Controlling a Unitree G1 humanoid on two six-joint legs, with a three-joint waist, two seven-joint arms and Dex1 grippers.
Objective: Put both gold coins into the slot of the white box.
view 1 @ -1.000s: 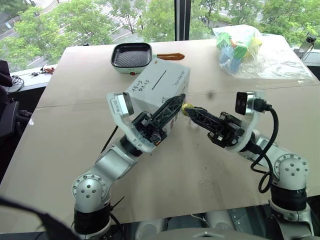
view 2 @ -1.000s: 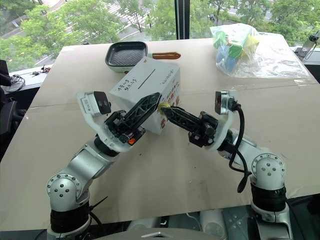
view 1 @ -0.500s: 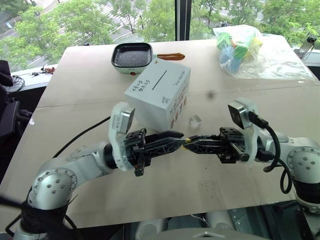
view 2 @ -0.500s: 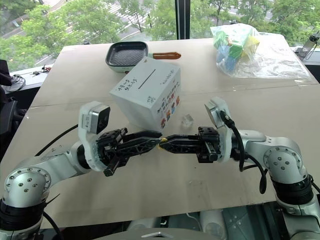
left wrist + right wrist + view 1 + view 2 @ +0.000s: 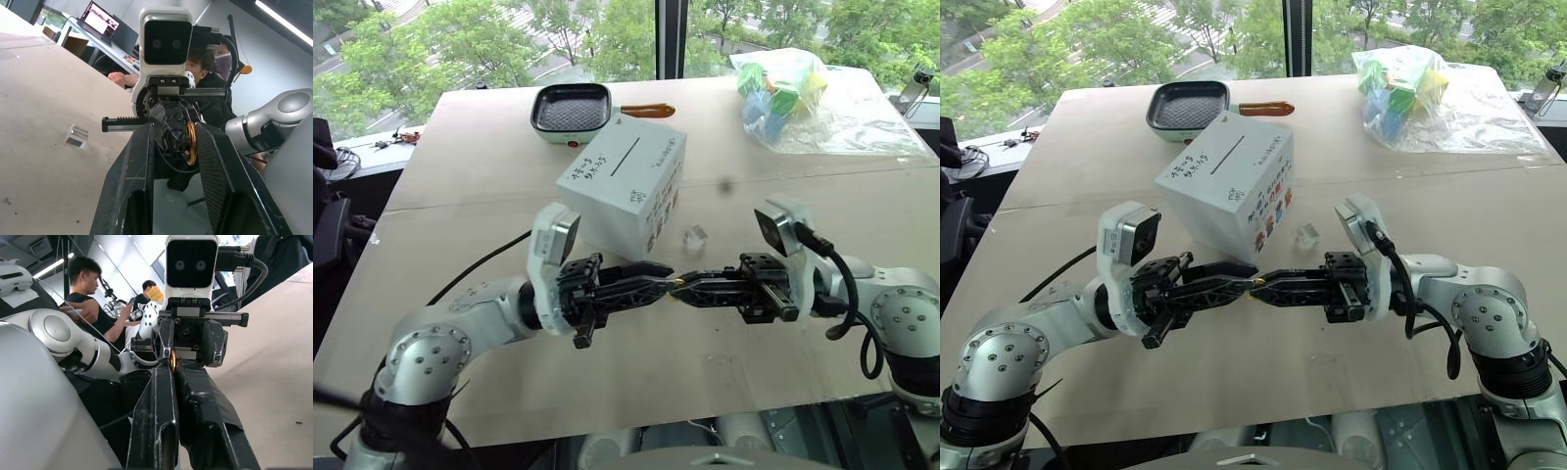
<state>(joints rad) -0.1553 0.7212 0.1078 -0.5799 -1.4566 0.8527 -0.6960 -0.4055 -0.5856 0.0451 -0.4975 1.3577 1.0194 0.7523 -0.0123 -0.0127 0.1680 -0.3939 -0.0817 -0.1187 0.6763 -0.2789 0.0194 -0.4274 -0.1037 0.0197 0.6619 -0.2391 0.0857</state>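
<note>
From the head cameras, you have the two grippers meeting tip to tip above the table, in front of the white box (image 5: pixel 625 181): the right gripper (image 5: pixel 677 285) is clamped on a gold coin (image 5: pixel 676 282), and the left gripper (image 5: pixel 658 277) has its jaws parted around that same tip. The box lies beyond both arms, its slot (image 5: pixel 626 156) running as a dark line away from you across the top face, so the coin must travel up and forward to reach it; the left arm looks nearer. A small clear plastic block (image 5: pixel 695 237) sits on the table just beside the box. From the left wrist camera, the coin (image 5: pixel 191 142) stands on edge between the open left fingers (image 5: pixel 131 181), close to the one finger, though contact is hard to judge. From the right wrist camera, the shut right fingers (image 5: pixel 161 416) show just a sliver of gold (image 5: pixel 172 363) at their tip. I can't make out the second coin.
</note>
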